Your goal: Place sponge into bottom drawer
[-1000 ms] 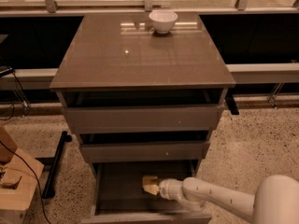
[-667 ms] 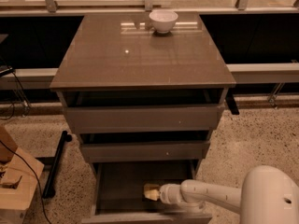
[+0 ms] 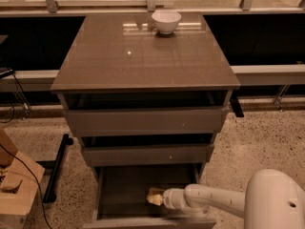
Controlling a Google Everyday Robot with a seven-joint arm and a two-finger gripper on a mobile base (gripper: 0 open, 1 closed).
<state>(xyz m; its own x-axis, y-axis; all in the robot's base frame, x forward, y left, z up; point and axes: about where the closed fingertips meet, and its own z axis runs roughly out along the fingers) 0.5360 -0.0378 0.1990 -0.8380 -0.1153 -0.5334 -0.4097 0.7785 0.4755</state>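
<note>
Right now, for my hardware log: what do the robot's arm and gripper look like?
The arm is smooth, glossy white: rounded tubular segments widening into a bulbous shell at lower right. The gripper, inside the bottom drawer, follows a ringed, greyish-white wrist. No cables show.

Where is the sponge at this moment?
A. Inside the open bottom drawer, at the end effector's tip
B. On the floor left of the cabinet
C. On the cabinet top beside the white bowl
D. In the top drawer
A: the sponge shows at the tip of the end effector, which reaches into the open bottom drawer; the white bowl is far from it, up on the cabinet top.
</note>
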